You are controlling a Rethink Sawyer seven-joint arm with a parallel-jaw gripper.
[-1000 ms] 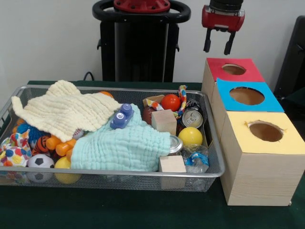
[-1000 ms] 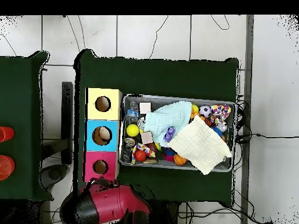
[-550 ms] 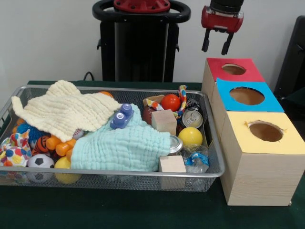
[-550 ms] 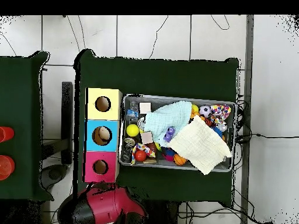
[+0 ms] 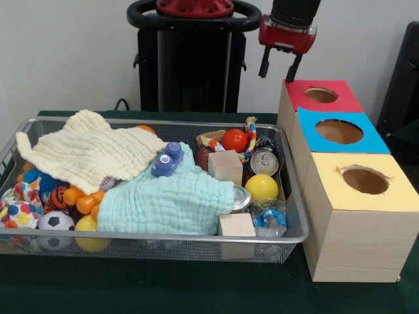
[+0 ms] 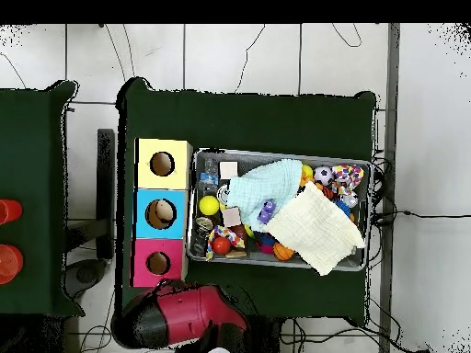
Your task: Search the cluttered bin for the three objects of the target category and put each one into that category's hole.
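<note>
Front view: gripper (image 5: 277, 65) is hanging high above the table, fingers spread apart w/ nothing between them, just left of the red-topped box (image 5: 321, 95). Blue-topped box (image 5: 338, 131) and yellow-topped box (image 5: 364, 180) are sitting in a row w/ it, right of the wire bin (image 5: 296, 222). Inside the bin, a cream cloth (image 5: 88, 152) and mint cloth (image 5: 171, 200) are covering balls; wood cube (image 5: 226, 166), can (image 5: 264, 161), yellow ball (image 5: 262, 186) are lying at the right end.

Overhead view: arm's red body (image 6: 189, 315) is showing below the bin (image 6: 280, 263); gripper itself can't be made out.
</note>
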